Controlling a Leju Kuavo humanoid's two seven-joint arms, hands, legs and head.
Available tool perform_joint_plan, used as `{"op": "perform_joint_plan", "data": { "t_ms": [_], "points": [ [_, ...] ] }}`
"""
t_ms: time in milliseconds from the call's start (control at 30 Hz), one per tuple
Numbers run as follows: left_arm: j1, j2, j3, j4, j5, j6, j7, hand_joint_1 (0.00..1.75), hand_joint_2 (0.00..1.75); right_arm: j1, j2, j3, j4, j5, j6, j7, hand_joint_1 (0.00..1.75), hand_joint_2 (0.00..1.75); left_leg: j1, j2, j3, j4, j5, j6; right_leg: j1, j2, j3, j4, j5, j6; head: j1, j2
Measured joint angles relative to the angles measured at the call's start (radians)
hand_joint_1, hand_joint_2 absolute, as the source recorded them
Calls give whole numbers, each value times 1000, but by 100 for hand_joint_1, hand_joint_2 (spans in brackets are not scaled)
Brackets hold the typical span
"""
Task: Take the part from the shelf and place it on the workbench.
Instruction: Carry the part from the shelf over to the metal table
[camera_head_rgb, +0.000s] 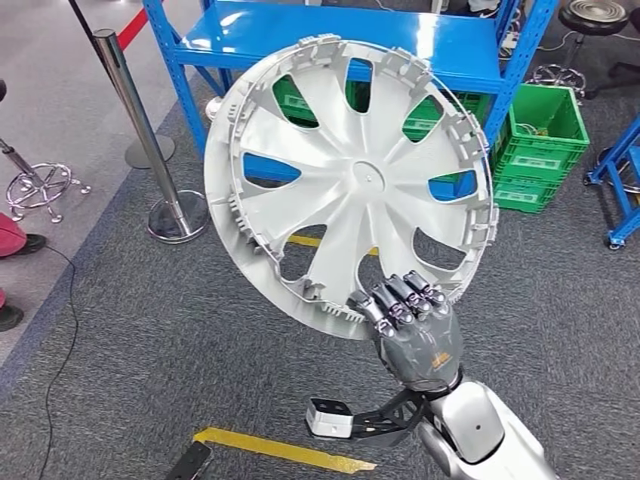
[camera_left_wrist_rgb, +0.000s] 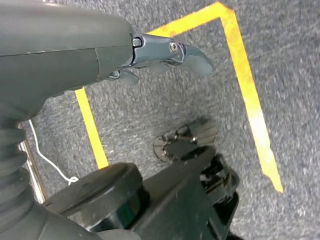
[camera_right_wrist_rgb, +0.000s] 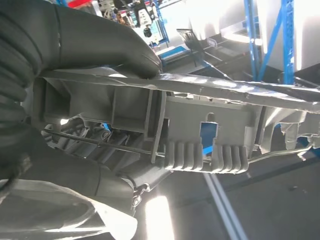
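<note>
The part (camera_head_rgb: 355, 185), a silver wheel cover with broad spokes and a clipped rim, is off the shelf and up in the air, tilted with its ribbed back face toward the head camera. It hangs in front of the blue shelf (camera_head_rgb: 332, 40), above grey carpet. The right hand (camera_head_rgb: 411, 325) grasps it at the near right edge of the rim, fingers curled over the lip, so nearly all of the disc stands up and to the left of the hand. In the right wrist view the thumb presses on one face of the rim (camera_right_wrist_rgb: 203, 135) and the darker fingers lie on the other.

So the pick looks done and the carry is in hand. No worktop is in sight; the next move likely calls for turning toward it while keeping the wide, edge-held disc steady.

The left hand (camera_left_wrist_rgb: 166, 52) hangs low over the floor by the yellow tape (camera_left_wrist_rgb: 245, 80), released, grasping nothing.
</note>
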Motion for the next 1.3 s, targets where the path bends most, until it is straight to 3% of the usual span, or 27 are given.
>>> {"op": "perform_joint_plan", "data": {
  "t_ms": [33,100,133,200,233,267,300,367,433,567,900,1300],
  "points": [
    [0,-1,0,0,0,-3,-4,0,175,-1,0,1,1,0,0,0,175,175,0,0,-12,6,10,-10,1,1,54,-80,22,-7,0,0],
    [0,0,0,2,1,-7,-11,0,175,-4,0,3,1,0,0,0,175,175,1,-2,-47,66,-20,-34,1,1,102,-172,49,-34,-4,0],
    [0,0,1,2,2,-9,-14,0,175,-4,0,4,1,1,0,0,175,175,4,-2,-72,125,-55,-45,1,0,92,-170,60,-48,-6,0],
    [1,-1,1,4,3,-11,-16,0,175,-3,0,4,1,5,0,0,175,175,7,-3,-122,266,-132,-53,1,-1,78,-170,72,-57,-8,0],
    [2,-1,1,5,3,-12,-17,0,175,-2,0,4,1,7,0,-1,175,175,8,-3,-131,305,-147,-54,2,-1,71,-170,77,-57,-8,0],
    [2,-2,1,6,3,-12,-17,0,175,-1,0,4,1,10,0,-1,175,175,8,-3,-123,306,-143,-52,4,0,66,-169,80,-56,-8,0],
    [2,-2,1,6,3,-13,-17,0,175,0,0,4,1,12,0,-1,175,175,7,-3,-94,267,-121,-48,5,0,62,-168,83,-55,-8,0],
    [1,0,2,6,3,-13,-19,0,175,0,0,4,1,15,0,-1,175,175,5,-3,-10,128,-69,-34,9,1,58,-167,88,-52,-8,0],
    [0,1,2,7,3,-13,-21,0,175,0,0,4,0,21,0,-1,175,175,0,-3,41,31,-49,-22,11,0,53,-165,92,-46,-7,0],
    [5,0,2,9,3,-14,-24,0,175,2,0,3,0,30,0,-2,175,175,-4,-3,42,10,-45,-27,11,-1,44,-162,95,-50,-6,0],
    [1,1,3,12,2,-19,-25,0,175,2,0,-3,0,44,0,0,175,175,-11,-3,33,11,-36,-13,3,-1,40,-172,111,-31,-6,0],
    [0,1,3,13,-1,-21,-25,0,175,3,0,-4,0,33,0,-6,175,175,-11,-3,32,11,-35,-13,3,-1,38,-171,112,-30,-7,0]
  ]
}}
